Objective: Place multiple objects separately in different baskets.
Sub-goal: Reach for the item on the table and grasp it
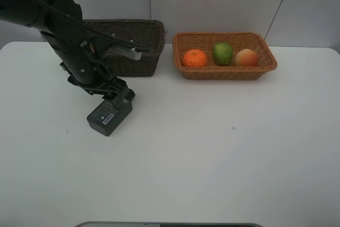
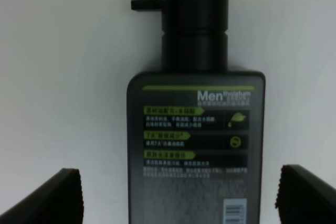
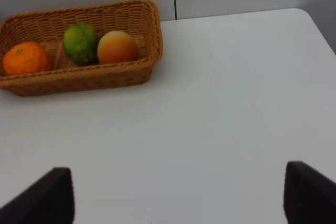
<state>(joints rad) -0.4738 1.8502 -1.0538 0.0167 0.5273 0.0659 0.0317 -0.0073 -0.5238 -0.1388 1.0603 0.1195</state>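
The dark green flat bottle (image 1: 109, 116) lies flat on the white table, left of centre. In the left wrist view the bottle (image 2: 194, 145) shows its printed label and black pump cap (image 2: 194, 30). My left gripper (image 1: 119, 99) hangs just above it, open, with its fingers (image 2: 52, 198) on either side of the bottle's body and apart from it. The light orange-tan basket (image 1: 265, 66) holds the orange (image 1: 195, 58), the green lime-like fruit (image 1: 222, 53) and the red-orange fruit (image 1: 246, 57). My right gripper (image 3: 178, 198) is open and empty over bare table. The pink bottle and mauve cup are not identifiable.
The dark brown basket (image 1: 143, 62) stands at the back left, partly hidden by my left arm; a pale greyish shape (image 1: 125, 51) in front of it is part of that arm. The light basket (image 3: 79, 80) with the three fruits also shows in the right wrist view. A wall stands behind both baskets.
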